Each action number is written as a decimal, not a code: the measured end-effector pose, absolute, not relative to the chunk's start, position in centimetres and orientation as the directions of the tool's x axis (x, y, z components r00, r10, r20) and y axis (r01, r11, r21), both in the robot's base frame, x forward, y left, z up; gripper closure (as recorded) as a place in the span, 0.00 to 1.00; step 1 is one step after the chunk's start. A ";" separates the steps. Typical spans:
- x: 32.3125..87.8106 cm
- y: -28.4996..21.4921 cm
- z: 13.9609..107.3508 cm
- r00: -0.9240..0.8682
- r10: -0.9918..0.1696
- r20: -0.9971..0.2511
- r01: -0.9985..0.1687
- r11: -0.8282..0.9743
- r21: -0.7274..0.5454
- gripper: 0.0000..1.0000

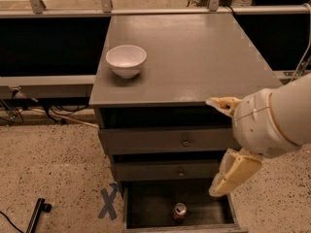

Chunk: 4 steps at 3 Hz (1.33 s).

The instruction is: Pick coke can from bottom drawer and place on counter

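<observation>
The coke can (180, 211) stands upright near the front of the open bottom drawer (148, 205). It is red with a silver top. The grey counter (194, 57) tops the cabinet. My gripper (226, 139) hangs at the right, in front of the cabinet's two upper drawers. It is above the can and to its right. Its cream fingers are spread apart, one (221, 103) by the counter's front edge and one (234, 174) lower down, with nothing between them. The white forearm (277, 120) comes in from the right edge.
A white bowl (126, 60) sits on the counter's left side. The two upper drawers with round knobs (185, 142) are closed. A blue tape X (108, 203) and a black bar (36, 216) lie on the speckled floor at the left. A metal rail (146, 11) runs behind the counter.
</observation>
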State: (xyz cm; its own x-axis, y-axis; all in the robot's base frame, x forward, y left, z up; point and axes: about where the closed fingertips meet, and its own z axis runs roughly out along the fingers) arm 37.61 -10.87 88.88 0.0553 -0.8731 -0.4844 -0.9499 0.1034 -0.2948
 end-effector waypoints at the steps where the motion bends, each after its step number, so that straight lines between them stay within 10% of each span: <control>1: 38.2 -11.8 89.3 0.043 -0.885 -0.463 -0.947 0.111 -0.300 0.00; 4: 41.8 -22.6 75.6 -0.087 -0.482 -0.872 -0.786 0.571 -0.238 0.00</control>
State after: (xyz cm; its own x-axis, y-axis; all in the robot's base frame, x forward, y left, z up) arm 41.79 -22.62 75.61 -0.0868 -0.4822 -0.8717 -0.7856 0.5712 -0.2378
